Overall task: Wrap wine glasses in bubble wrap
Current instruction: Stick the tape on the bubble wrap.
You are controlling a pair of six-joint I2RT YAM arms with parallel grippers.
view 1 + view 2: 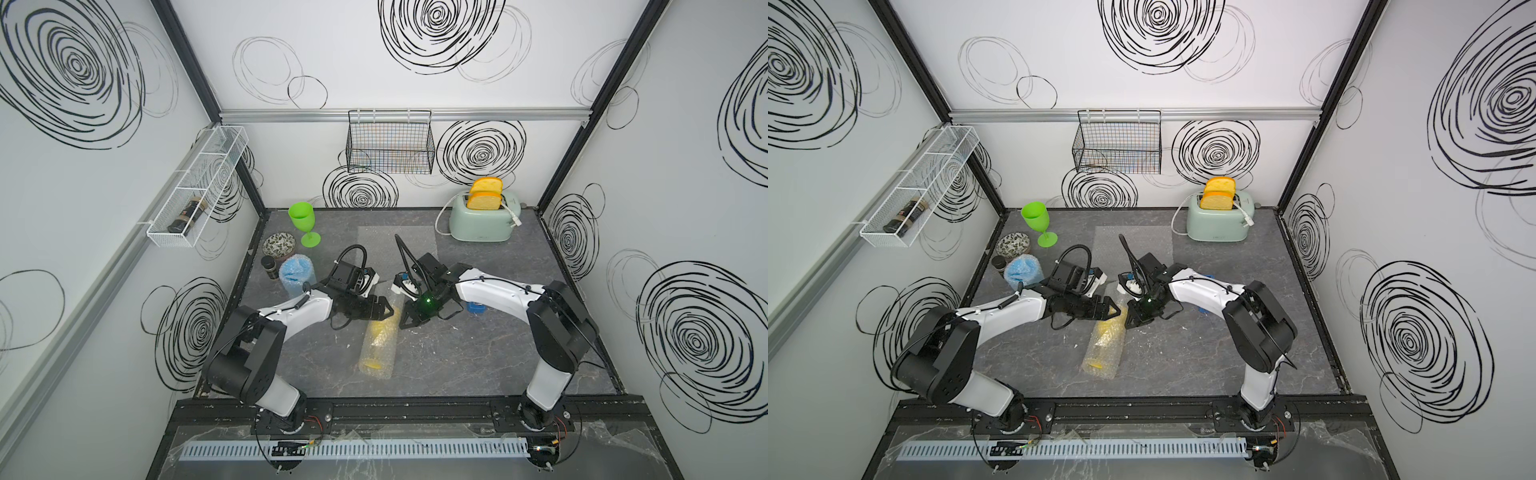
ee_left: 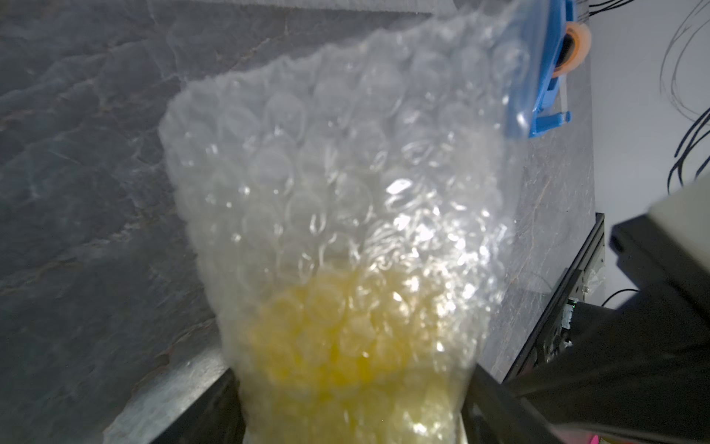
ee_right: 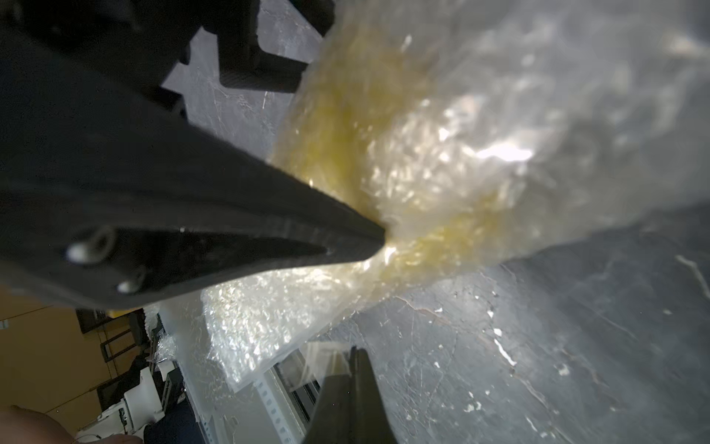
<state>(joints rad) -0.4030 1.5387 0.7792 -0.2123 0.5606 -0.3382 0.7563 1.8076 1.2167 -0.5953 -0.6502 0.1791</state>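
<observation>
A yellow wine glass rolled in bubble wrap (image 1: 379, 338) (image 1: 1102, 345) lies on its side mid-table. My left gripper (image 1: 384, 311) (image 1: 1113, 309) (image 2: 349, 403) has its jaws wide around the bundle's far end, and the wrap fills the gap between them. My right gripper (image 1: 403, 326) (image 1: 1128, 324) (image 3: 355, 351) is shut just right of the bundle, with a small piece of clear tape (image 3: 330, 359) at its tips. A green wine glass (image 1: 303, 222) (image 1: 1036, 220) stands bare at the back left. A blue wine glass in bubble wrap (image 1: 295, 274) (image 1: 1022, 272) stands near the left edge.
A flat bubble wrap sheet (image 1: 395, 245) lies behind the arms. A blue tape dispenser (image 1: 475, 307) (image 2: 545, 77) sits under the right arm. A patterned bowl (image 1: 279, 245) and dark jar (image 1: 270, 267) stand at the left, a toaster (image 1: 480, 220) at the back right.
</observation>
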